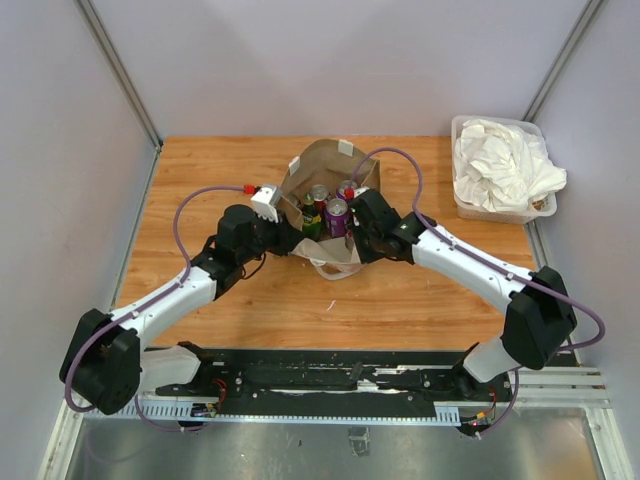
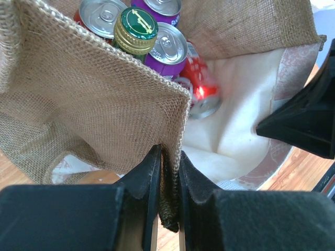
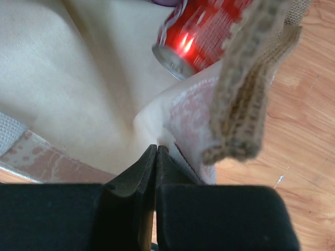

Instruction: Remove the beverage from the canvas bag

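Observation:
The canvas bag stands at mid-table with its mouth gaping. Inside are several drinks: a purple can, a green-capped bottle, another purple can and a red can lying lower on the pale lining. My left gripper is shut on the burlap rim of the bag at its left side. My right gripper is shut at the bag's right side, holding nothing, against the thin pale lining next to the pinkish panel. The red can lies just beyond it.
A clear plastic bin of white cloth stands at the back right corner. The bag's pale front panel and handle droop onto the wooden table between the two arms. Grey walls close in the sides.

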